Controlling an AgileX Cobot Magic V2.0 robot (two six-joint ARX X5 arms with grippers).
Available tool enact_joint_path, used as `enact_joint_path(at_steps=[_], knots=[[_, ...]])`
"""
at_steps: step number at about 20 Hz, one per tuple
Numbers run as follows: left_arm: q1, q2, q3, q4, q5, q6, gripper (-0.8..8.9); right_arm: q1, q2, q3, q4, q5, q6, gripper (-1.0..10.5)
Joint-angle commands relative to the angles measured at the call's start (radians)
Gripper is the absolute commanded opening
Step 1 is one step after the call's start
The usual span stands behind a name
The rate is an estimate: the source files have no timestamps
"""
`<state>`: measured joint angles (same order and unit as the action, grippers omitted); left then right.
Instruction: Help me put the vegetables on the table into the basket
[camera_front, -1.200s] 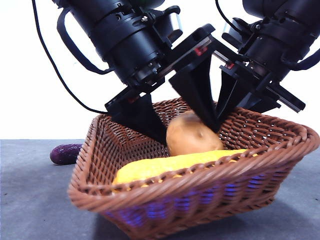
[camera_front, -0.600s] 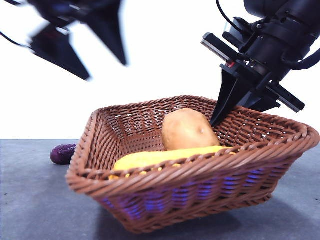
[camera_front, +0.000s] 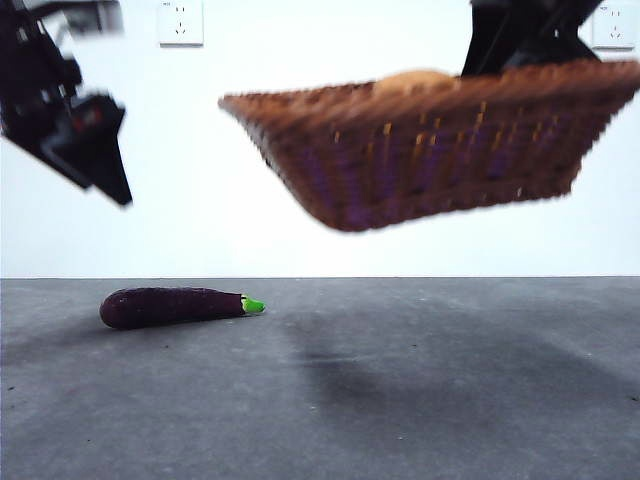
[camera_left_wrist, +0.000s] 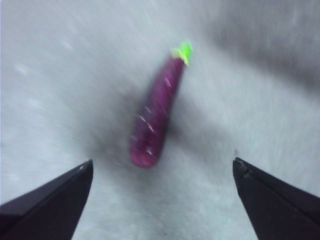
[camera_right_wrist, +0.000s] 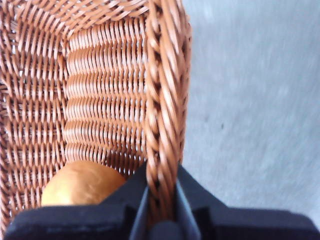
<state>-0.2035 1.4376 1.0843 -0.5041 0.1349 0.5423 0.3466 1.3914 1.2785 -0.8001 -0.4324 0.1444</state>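
The right pincer (camera_right_wrist: 161, 200) is pinching the basket (camera_front: 430, 150) rim, holding it clear above the worktop (camera_front: 400, 400), potato (camera_right_wrist: 82, 182) inside. The left pincer (camera_left_wrist: 160, 200) is hanging spread over the eggplant (camera_left_wrist: 155, 115) lying on the worktop

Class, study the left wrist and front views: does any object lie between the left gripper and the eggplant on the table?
Nothing visible does. The left gripper hangs open above the eggplant, with only bare table between them. The basket, held up by the right gripper, is off to the side.
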Motion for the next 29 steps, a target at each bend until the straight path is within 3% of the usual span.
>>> enact_joint_path(at_steps=[1,4,8,12,17,20,22,26,29], knots=[[0.009,0.121,0.067,0.003,0.01,0.046,4.72,-0.009,-0.011,0.068,-0.046,-0.018,-0.046,-0.2],[0.022,0.295,0.222,-0.034,0.056,0.046,4.72,-0.027,-0.011,0.128,-0.135,-0.017,-0.099,-0.2],[0.026,0.448,0.378,-0.129,0.112,0.098,4.72,-0.056,-0.014,0.14,-0.146,-0.023,-0.106,-0.2],[0.029,0.535,0.424,-0.13,0.116,0.134,4.71,-0.068,-0.014,0.14,-0.145,-0.025,-0.121,-0.2],[0.036,0.599,0.424,-0.107,0.127,0.117,4.59,-0.068,-0.014,0.14,-0.138,-0.024,-0.123,-0.2],[0.035,0.611,0.424,-0.1,0.13,0.093,1.65,-0.068,-0.014,0.14,-0.135,-0.021,-0.123,-0.2],[0.035,0.611,0.424,-0.109,0.134,0.082,0.28,-0.068,-0.014,0.14,-0.127,-0.021,-0.123,-0.2],[0.035,0.611,0.424,-0.138,0.135,0.058,-0.08,-0.068,-0.014,0.14,-0.125,-0.021,-0.123,-0.2],[0.055,0.599,0.424,-0.142,0.137,-0.088,-0.06,-0.068,-0.014,0.14,-0.123,-0.02,-0.123,-0.2]])
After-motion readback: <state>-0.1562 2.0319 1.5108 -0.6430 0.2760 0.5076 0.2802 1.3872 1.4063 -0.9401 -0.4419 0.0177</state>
